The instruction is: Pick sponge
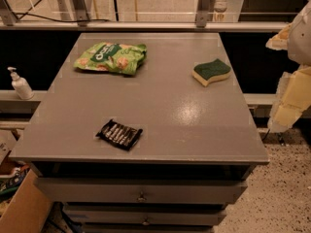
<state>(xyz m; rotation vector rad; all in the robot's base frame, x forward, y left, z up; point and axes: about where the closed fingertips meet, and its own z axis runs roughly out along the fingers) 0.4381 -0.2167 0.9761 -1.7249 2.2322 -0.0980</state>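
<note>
The sponge (211, 72) lies flat on the grey tabletop (160, 110) at the right rear. It has a dark green top, pale yellow foam below and a wavy edge. My gripper (291, 76) is at the far right edge of the view, off the table's right side and well to the right of the sponge. Its pale yellow foam pads (291, 101) show, partly cut off by the frame. Nothing is seen in it.
A green snack bag (111, 58) lies at the left rear. A small black packet (119, 134) lies near the front left. A white pump bottle (20, 84) stands on a ledge to the left. Drawers (141, 191) sit below the tabletop. A railing runs behind.
</note>
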